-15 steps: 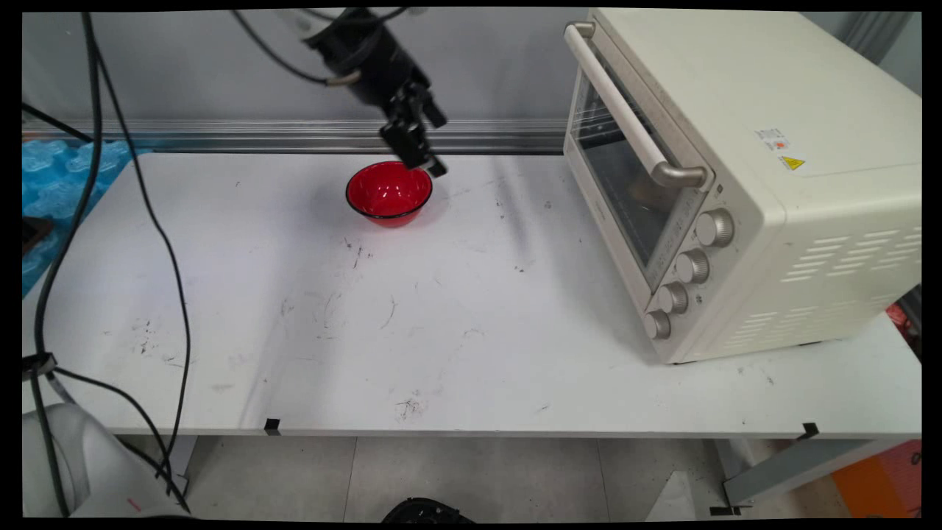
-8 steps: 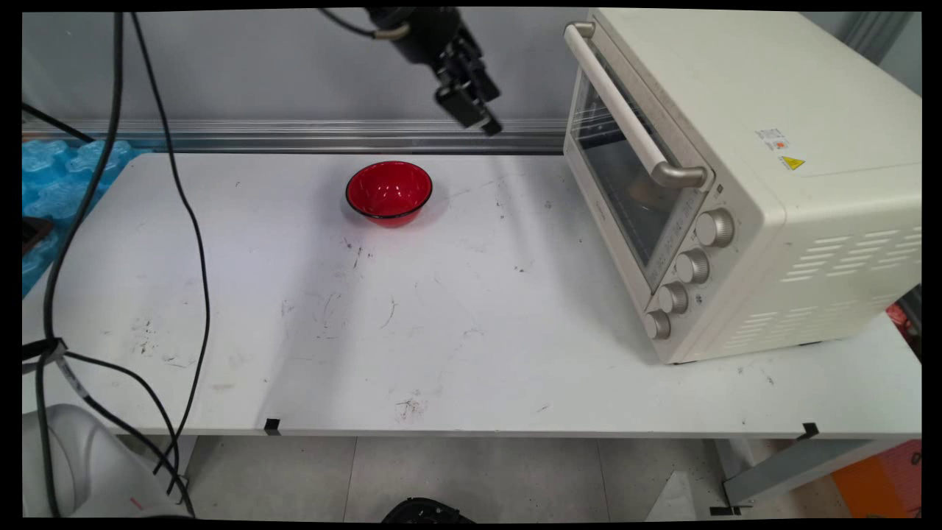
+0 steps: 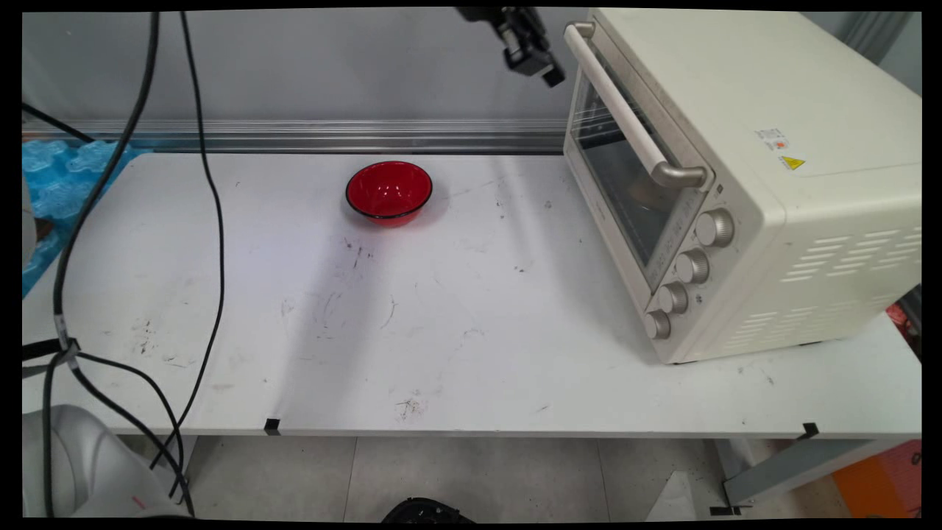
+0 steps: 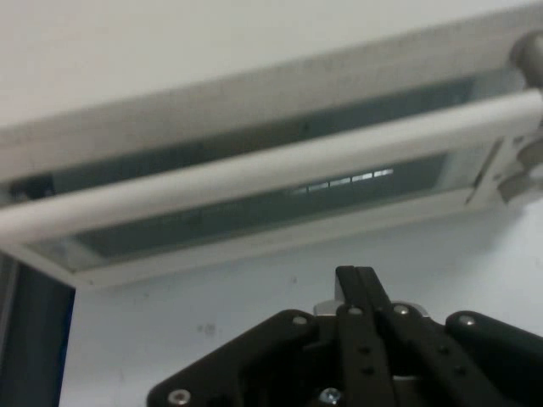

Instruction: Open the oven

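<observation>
Gripper (image 3: 550, 73) raised high at the top edge of the main view, just left of the toaster oven (image 3: 743, 184), near the far upper corner of its door and level with the far end of the door handle (image 3: 625, 110). Not touching the oven, as far as the main view shows; a narrow gap of wall visible between the black tip and the handle's end.

Fingers (image 4: 361, 292) pressed together in the hand view, no gap between them, nothing held. Same view filled by the oven's front: the pale handle bar (image 4: 280, 165) running across the picture above the fingertips, the glass door (image 4: 254, 212) behind it, one metal handle bracket at the right edge.

Toaster oven standing on the right part of the white worktop (image 3: 441, 331), door shut, turned at an angle so the door faces left and toward the near side. Four round knobs (image 3: 684, 276) in a column on the near end of the oven's front. Something brownish dimly visible through the glass; impossible to tell what.

Red bowl (image 3: 388, 191) with a dark rim upright on the worktop, well left of the oven and well below the gripper, empty. Black cables (image 3: 206, 184) hanging far left of the oven, over the worktop's left part.
</observation>
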Controlling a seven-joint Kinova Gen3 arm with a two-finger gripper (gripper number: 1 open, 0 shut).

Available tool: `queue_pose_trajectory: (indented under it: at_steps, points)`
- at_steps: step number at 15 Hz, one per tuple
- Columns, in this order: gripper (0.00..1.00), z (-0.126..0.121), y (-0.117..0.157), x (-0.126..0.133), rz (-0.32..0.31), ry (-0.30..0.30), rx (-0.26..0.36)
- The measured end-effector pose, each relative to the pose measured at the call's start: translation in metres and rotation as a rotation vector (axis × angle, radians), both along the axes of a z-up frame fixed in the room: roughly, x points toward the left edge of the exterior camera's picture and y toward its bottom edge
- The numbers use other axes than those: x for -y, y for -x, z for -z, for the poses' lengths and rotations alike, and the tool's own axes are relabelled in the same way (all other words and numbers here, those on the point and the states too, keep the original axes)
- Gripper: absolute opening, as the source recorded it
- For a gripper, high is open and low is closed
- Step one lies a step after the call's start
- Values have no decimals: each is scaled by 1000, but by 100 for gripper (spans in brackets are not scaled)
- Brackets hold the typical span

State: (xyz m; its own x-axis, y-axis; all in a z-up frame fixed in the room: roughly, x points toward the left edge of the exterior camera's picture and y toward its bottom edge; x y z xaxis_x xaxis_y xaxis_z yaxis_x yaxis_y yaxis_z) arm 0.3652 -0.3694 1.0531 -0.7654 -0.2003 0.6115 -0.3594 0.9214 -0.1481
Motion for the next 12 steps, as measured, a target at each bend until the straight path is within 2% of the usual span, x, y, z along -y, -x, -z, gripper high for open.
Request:
queue_pose_trajectory:
  at_steps: [6, 12]
  points:
    - [0, -16, 36, 13, -20, -8, -20]
    - [0, -15, 60, 22, -35, -9, -16]
